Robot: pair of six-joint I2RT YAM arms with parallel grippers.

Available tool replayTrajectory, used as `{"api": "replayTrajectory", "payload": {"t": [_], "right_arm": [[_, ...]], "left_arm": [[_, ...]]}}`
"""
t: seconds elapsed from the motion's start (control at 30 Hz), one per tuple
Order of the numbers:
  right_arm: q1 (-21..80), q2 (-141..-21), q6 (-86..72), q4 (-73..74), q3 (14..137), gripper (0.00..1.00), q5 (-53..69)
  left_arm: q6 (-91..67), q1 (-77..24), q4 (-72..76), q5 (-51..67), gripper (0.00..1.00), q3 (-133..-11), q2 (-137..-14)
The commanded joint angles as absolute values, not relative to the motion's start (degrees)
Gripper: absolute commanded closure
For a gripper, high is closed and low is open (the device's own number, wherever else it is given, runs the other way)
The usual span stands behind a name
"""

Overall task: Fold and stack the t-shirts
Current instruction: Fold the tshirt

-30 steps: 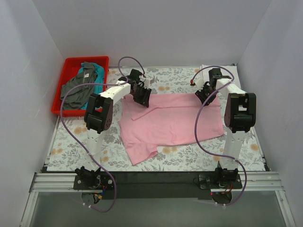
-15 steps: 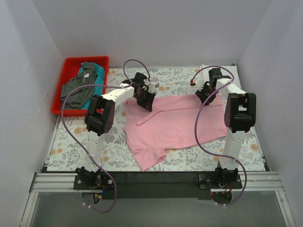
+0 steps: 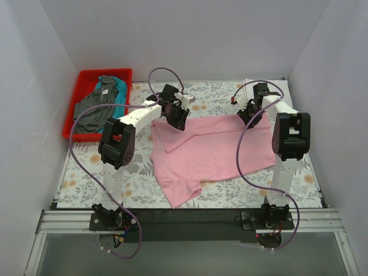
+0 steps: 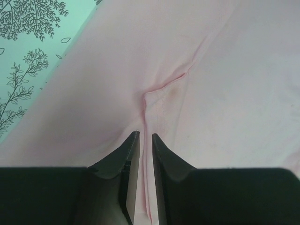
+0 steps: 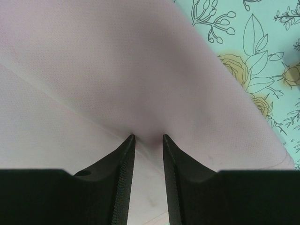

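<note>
The light pink t-shirt (image 3: 215, 146) lies spread across the middle of the floral tablecloth, one sleeve pointing to the near edge. My left gripper (image 3: 175, 118) is at its back left edge, jaws nearly closed and empty above the pink cloth (image 4: 225, 70) with a seam running below them (image 4: 145, 135). My right gripper (image 3: 252, 115) is at the shirt's back right corner, with pink cloth (image 5: 93, 61) drawn in between its jaws (image 5: 148, 137). The dark grey t-shirt (image 3: 92, 112) and the teal t-shirt (image 3: 106, 89) lie in the red bin. A bit of white cloth (image 3: 248, 84) shows at the back right.
The red plastic bin (image 3: 86, 75) stands at the back left, off the tablecloth's edge. The floral tablecloth (image 3: 92, 172) shows bare at the near left and along the back. White walls close in on both sides and behind. Purple cables loop over both arms.
My left gripper has moved right and a little up, dragging the pink shirt's left edge with it. The right arm has not moved.
</note>
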State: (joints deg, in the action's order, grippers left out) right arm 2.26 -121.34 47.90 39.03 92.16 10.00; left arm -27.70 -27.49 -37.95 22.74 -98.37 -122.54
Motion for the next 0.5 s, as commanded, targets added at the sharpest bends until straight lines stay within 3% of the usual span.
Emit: {"api": "replayTrajectory", "payload": {"t": [0.0, 0.47], "right_arm": [[2.2, -122.61, 47.72, 39.29, 93.6, 0.64, 9.49], [2.2, -123.22, 48.16, 39.2, 93.25, 0.65, 9.14]], "left_arm": [[-26.81, -28.47, -37.18, 18.47, 0.84, -101.77, -122.6], [-24.79, -31.29, -37.44, 14.33, 0.84, -101.16, -125.07]]}}
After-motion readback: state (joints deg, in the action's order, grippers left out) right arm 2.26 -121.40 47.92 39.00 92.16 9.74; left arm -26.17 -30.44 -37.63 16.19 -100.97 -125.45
